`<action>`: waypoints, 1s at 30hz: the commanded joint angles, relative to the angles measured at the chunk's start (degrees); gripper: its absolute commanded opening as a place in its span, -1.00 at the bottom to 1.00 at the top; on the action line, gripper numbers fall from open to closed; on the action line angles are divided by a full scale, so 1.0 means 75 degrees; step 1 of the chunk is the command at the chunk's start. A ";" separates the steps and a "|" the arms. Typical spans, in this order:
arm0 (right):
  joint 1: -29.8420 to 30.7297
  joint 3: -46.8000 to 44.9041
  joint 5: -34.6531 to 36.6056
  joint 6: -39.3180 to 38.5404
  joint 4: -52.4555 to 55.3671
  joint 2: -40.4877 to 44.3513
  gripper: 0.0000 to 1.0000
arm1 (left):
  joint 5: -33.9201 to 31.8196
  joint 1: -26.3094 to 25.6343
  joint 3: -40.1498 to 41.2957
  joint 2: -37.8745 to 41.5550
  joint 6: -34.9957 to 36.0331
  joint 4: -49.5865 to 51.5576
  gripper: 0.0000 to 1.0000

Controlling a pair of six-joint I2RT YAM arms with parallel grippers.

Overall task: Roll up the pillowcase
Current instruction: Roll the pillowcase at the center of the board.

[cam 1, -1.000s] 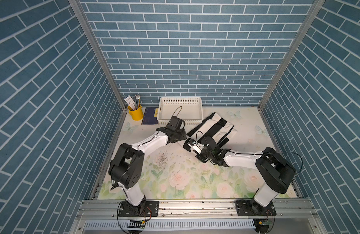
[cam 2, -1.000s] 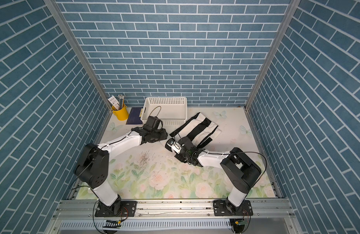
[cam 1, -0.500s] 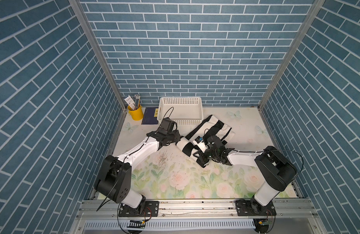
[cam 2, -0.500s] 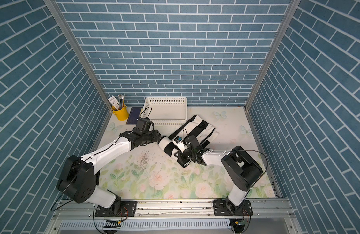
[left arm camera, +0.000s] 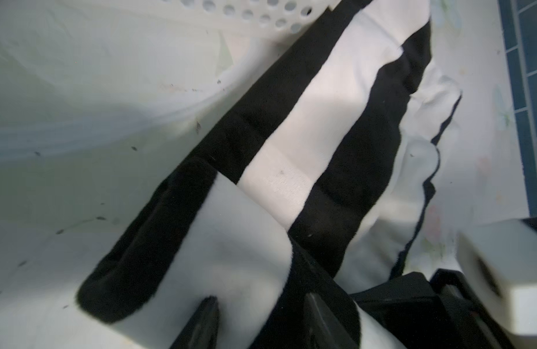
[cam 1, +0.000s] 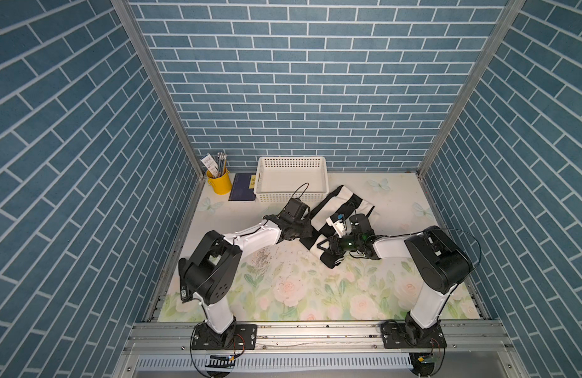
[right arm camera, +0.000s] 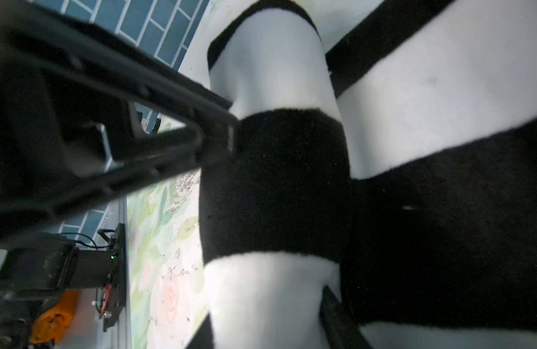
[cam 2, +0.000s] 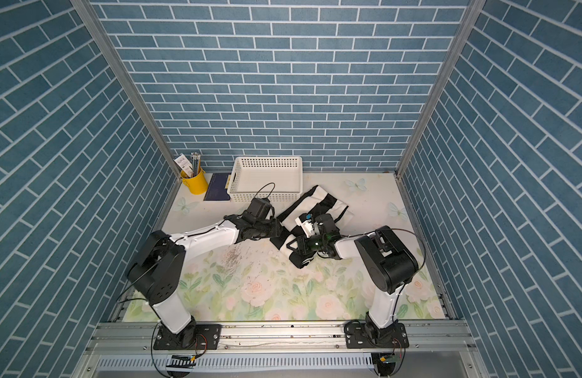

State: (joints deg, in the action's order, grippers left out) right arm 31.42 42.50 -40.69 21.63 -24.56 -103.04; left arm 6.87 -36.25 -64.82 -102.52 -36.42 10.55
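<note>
- rolling looks partway done: the pillowcase (cam 1: 345, 204) lies on the floral mat (cam 1: 283, 288), right of centre, its far corner just beside the white basket (cam 1: 291, 159).
- near end is wound into a fat striped roll (cam 1: 315, 250); in both top views the roll runs slantwise between the two arms.
- far part is flat and a bit rumpled along its right edge, and it makes up most of what is left to wind.
- left gripper (left arm camera: 261, 305): tips apart over the roll's white band near its left end; cannot tell whether they squeeze it.
- right gripper (right arm camera: 268, 329): one finger (right arm camera: 336, 314) sits in the crease between roll and flat cloth, the other is unclear; hold cannot be told.
- judgement: a few more turns toward the far right are needed, keeping both ends level.
- yellow cup (cam 1: 219, 185) is well clear, far left.
</note>
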 commanded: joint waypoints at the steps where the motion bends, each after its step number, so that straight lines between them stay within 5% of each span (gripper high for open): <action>1: -0.0007 0.0031 0.0974 -0.0405 0.1384 0.0390 0.28 | -0.0020 -0.0020 -0.0156 -0.0554 -0.0299 0.0094 -0.01; 5: 0.0363 0.0191 0.2983 -0.1558 0.2282 0.1619 0.55 | -0.0097 -0.0025 -0.0199 -0.0763 -0.0344 0.0161 -0.01; 10: 0.1876 -0.0287 0.6190 -0.3661 0.2022 0.2626 0.71 | -0.0074 -0.0018 -0.0357 -0.0850 -0.0334 0.0199 -0.01; 20: 0.3264 -0.0331 0.8386 -0.5887 0.0796 0.1407 0.76 | -0.0050 -0.0018 -0.0368 -0.0704 -0.0241 0.0211 0.00; 23: 0.3471 -0.0164 0.8701 -0.6025 0.0798 0.1018 0.48 | -0.0091 -0.0018 -0.0360 -0.0629 -0.0212 0.0245 0.00; 27: 0.3545 -0.0123 0.8142 -0.5742 0.1076 0.1122 -0.54 | -0.0183 0.0005 -0.0442 -0.0428 -0.0172 0.0387 0.01; 30: 0.3481 0.0020 0.7305 -0.5280 0.1589 0.1228 -0.88 | -0.0344 0.0176 -0.0554 -0.0033 -0.0071 0.0643 0.03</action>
State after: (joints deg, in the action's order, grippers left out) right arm 57.78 40.91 19.27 -20.80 -16.12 -94.94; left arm 5.82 -35.88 -67.26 -105.71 -37.98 12.19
